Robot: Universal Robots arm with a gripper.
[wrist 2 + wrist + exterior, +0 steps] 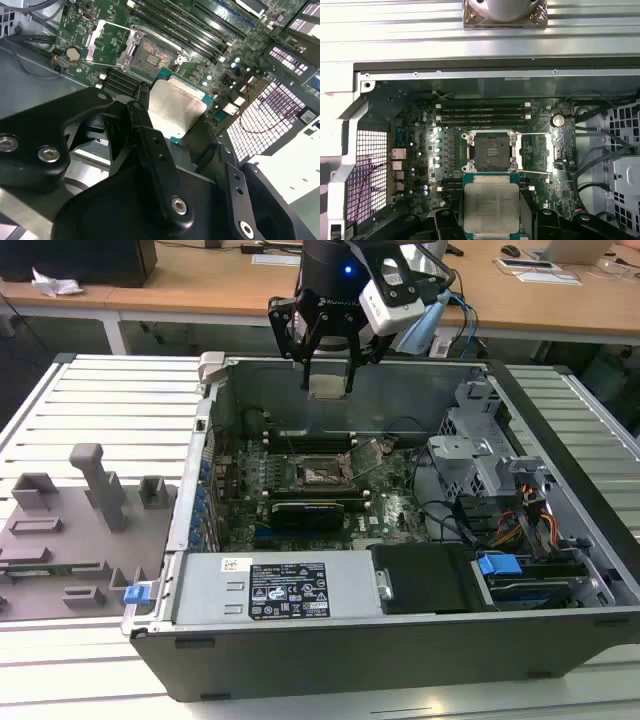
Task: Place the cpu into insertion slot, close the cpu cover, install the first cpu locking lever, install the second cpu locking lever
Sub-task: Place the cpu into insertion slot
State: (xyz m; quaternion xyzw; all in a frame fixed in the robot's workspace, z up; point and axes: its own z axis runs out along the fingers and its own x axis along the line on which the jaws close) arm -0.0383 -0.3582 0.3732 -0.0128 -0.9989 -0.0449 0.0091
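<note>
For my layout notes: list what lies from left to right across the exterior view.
Grey fixture plate → insertion slot → cpu cover → drive cage. The end effector, shut on the cpu, sits above the slot in the picture, so both are left out.

Silver-grey cpu (488, 206), green-edged

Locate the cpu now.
In the exterior view the cpu is held in the hand above the open case, apart from the insertion slot below.

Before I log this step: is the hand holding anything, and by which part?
Yes: the hand grips the chip by two opposite edges.
</note>
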